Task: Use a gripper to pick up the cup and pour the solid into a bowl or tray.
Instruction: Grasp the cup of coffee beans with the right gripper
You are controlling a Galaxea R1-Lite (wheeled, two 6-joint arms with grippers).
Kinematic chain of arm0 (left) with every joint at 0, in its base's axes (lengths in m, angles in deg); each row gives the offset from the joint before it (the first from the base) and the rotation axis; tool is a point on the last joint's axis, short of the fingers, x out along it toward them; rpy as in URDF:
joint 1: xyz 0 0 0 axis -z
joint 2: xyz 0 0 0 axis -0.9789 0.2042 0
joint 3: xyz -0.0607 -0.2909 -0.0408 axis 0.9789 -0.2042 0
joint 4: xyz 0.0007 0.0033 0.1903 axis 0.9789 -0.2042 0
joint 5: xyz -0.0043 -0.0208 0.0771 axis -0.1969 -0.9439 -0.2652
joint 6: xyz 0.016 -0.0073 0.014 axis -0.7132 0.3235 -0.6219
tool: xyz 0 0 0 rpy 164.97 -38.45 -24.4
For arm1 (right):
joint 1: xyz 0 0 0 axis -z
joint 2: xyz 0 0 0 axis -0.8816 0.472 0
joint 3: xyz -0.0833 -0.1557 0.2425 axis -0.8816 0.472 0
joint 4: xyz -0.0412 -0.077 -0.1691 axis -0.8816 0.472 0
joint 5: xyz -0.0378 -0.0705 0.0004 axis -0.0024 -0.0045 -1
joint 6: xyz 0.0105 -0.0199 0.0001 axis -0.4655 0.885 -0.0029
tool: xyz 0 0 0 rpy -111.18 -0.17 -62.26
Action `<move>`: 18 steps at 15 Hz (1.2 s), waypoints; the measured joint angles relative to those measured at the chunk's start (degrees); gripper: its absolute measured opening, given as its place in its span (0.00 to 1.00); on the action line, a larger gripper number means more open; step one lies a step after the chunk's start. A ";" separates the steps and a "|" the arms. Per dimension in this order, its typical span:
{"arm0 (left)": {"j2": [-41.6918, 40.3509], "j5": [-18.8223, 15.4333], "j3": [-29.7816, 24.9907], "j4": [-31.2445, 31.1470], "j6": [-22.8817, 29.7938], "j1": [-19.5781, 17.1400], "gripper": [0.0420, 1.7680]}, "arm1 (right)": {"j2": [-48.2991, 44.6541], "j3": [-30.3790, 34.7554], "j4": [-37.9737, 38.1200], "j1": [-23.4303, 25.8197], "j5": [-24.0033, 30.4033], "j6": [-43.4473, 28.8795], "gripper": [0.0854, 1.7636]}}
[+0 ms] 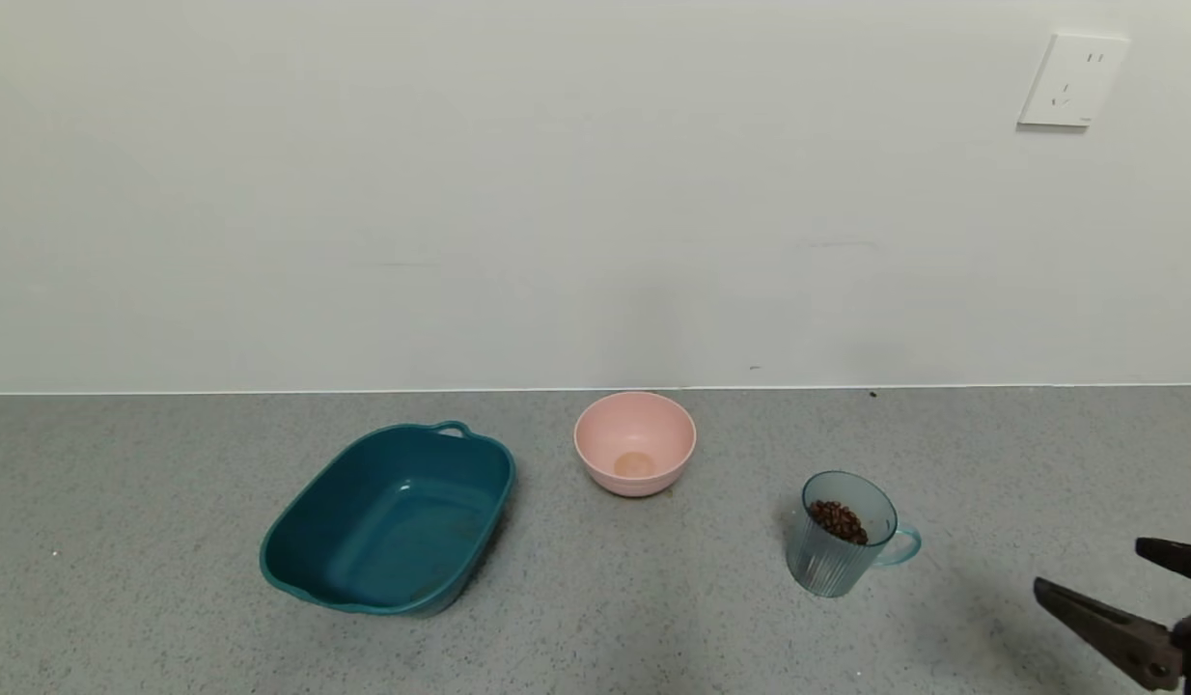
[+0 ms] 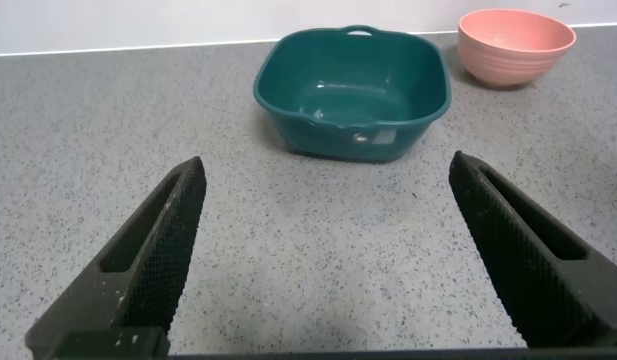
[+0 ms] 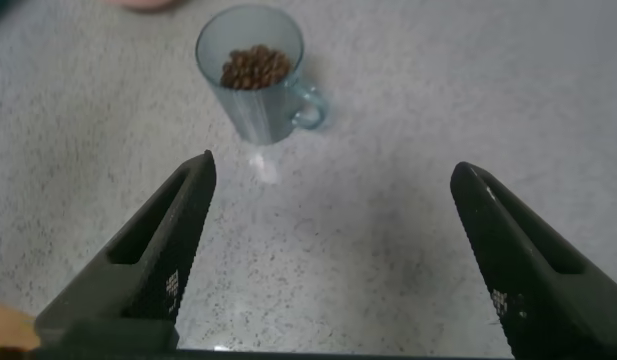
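Observation:
The translucent blue-grey ribbed cup [image 1: 840,541] stands upright on the grey counter, handle pointing right, with dark brown beans [image 1: 838,520] heaped inside. The empty pale pink bowl [image 1: 635,442] sits to its left, nearer the wall. My right gripper [image 1: 1088,569] is open and empty at the lower right, to the right of the cup and apart from it. In the right wrist view the cup [image 3: 254,84] with its beans [image 3: 254,67] lies ahead of the open gripper [image 3: 333,170]. My left gripper [image 2: 328,165] is open and empty in its wrist view, out of the head view.
A larger teal oblong tray [image 1: 393,518] with handles sits left of the bowl; the left wrist view shows it [image 2: 353,92] ahead with the bowl [image 2: 516,45] beside it. A white wall runs behind the counter, with a socket plate [image 1: 1073,80] at upper right.

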 joint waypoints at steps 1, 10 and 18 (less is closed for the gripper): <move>0.00 0.00 0.00 0.00 0.00 0.00 0.99 | 2.40 0.00 -0.23 -2.43 -1.38 -0.90 0.97; 0.00 0.00 0.00 -0.05 -0.02 0.00 0.99 | 22.14 -0.05 -11.41 -22.24 -18.94 -14.62 0.97; 0.00 0.00 0.00 0.02 -0.02 0.00 0.99 | 41.09 0.17 -30.00 -25.19 -28.38 -22.72 0.97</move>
